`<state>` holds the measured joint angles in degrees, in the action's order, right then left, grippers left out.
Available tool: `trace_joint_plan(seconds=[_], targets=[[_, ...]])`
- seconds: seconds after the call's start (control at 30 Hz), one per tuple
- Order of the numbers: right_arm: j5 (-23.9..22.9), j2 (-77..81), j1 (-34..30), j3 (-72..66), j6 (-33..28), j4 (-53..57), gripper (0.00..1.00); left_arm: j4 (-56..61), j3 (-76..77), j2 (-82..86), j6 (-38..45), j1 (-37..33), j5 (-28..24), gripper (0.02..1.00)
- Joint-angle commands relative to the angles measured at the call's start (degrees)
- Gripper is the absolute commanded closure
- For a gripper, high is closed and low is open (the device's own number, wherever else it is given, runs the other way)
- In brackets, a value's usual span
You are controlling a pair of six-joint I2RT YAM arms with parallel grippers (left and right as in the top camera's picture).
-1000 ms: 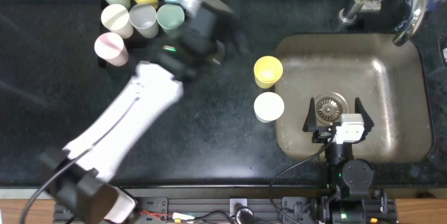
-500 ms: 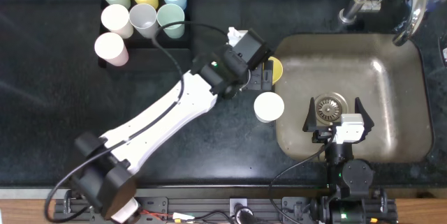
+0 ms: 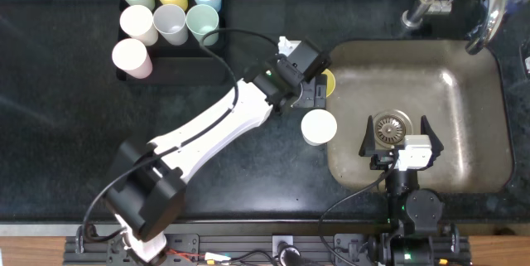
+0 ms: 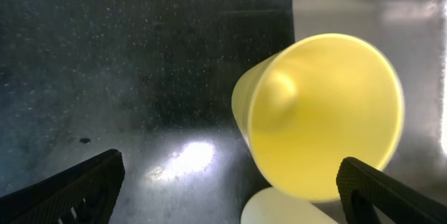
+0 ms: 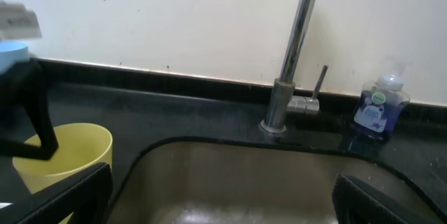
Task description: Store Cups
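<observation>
1. worktop (image 3: pixel 66 92): dark speckled stone that carries everything else.
2. sink (image 3: pixel 464 75): steel basin set in at the right, with a tap (image 5: pixel 297 49) behind it.
3. left arm (image 3: pixel 215 125): white, stretched slantwise across the worktop to the sink's near rim.
4. tray (image 3: pixel 186 50): black, at the far left corner, with six pale cups (image 3: pixel 170 5) upright in two rows. a pink cup (image 3: pixel 132 57) stands at its edge; i cannot tell whether it is inside or just beside.
5. right gripper (image 3: pixel 397 125): parked high over the drain, fingers spread, holding nothing.
6. yellow cup (image 4: pixel 325 116): the one to store next, i judge. it stands upright on the worktop, right at the sink's rim.
7. white cup (image 3: pixel 318 127): upright and just beside the yellow cup, on the arm's side.
8. left gripper (image 4: pixel 230 182): over the yellow cup, fingers wide apart, nothing pinched. the cup sits off-centre, nearer one finger.
9. soap bottle (image 5: pixel 380 105): behind the sink, well apart from the work.
10. handling note: centre the cup between the fingers before closing. go down along its wall without nudging the white cup. squeeze lightly, as the thin wall will likely buckle. lift straight up before swinging toward the tray.
</observation>
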<state>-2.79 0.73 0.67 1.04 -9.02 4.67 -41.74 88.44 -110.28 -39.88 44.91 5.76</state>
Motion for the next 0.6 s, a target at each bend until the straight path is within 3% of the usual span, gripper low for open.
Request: trace_joint_plan(seconds=[0.03,0.6], targets=[[0.42,-0.52,-0.33,-0.79,0.0,-0.33,0.003,0.35,-0.22,-1.11,1.07,-0.59,0.11,0.018],[0.42,-0.52,-0.33,-0.79,0.0,-0.33,0.003,2.62,-0.22,-2.99,0.9,-1.62,-0.28,0.036]])
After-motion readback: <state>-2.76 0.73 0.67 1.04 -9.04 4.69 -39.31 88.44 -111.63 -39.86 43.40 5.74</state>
